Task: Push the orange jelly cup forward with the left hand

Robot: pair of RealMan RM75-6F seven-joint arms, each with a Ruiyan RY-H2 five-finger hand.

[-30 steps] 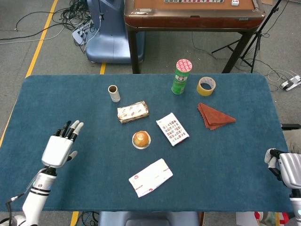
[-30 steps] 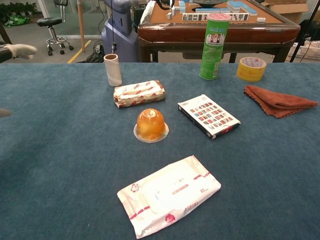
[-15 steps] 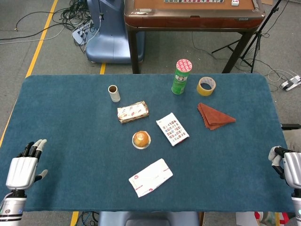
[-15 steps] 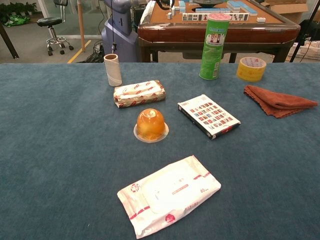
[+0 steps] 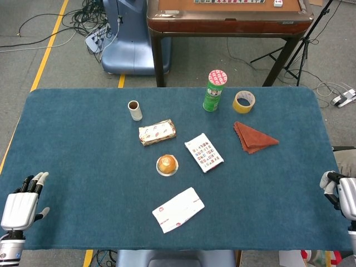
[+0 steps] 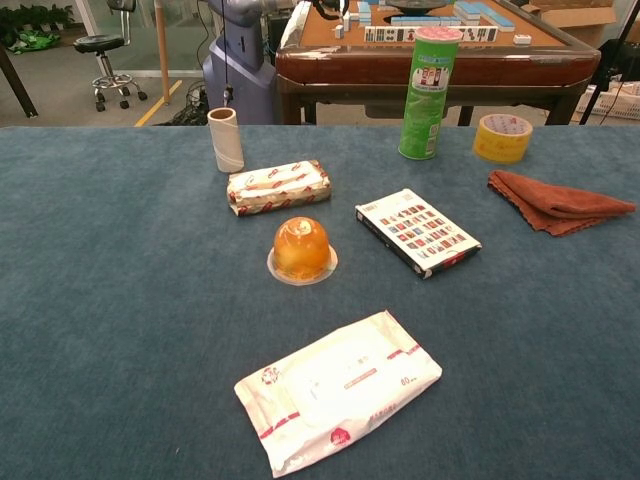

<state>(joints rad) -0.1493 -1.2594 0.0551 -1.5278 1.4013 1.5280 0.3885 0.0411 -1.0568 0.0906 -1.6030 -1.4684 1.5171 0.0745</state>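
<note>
Your left hand point(image 5: 19, 201) sits empty with fingers spread at the counter's point(image 5: 83, 144) near-left corner, well apart from the orange jelly cup point(image 5: 167, 164) standing mid-counter. Push it straight forward and it could run into the wrapped packet point(image 5: 157, 132) just beyond; a high contact might tip it.

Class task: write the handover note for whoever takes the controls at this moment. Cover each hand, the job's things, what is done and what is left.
Left hand: open, holding nothing, at the near left table edge, far from the cup. Shows only in the head view.
Right hand: at the near right edge, only partly in frame; closed.
Jelly cup: upside down mid-table, nearer than the wrapped bar, beyond the wipes pack.
Done: cannot be told; no hand is on the cup.
Left: bring the left hand to the cup's near side and push it forward.
</note>
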